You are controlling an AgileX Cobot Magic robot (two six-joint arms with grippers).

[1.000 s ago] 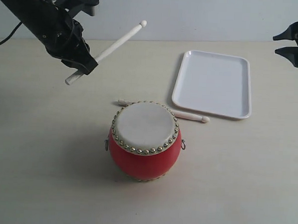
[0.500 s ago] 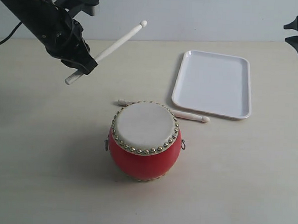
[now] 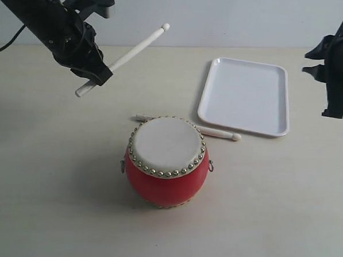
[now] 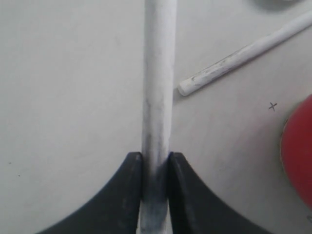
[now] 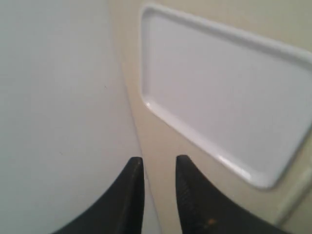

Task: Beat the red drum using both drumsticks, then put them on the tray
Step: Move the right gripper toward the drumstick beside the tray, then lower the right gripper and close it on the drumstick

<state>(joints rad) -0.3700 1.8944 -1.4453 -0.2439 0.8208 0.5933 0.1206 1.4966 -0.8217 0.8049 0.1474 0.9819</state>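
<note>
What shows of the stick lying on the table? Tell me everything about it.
The stick is slim, pale cream and looks like wood, with faint grey smudges in the left wrist view. It lies flat on the table behind the drum, which hides its middle. In the exterior view its blunt end shows left of the drum, and its small rounded tip points right, close to the near rim of the tray, seemingly apart. No gripper touches it. Whether it touches the drum cannot be told.
</note>
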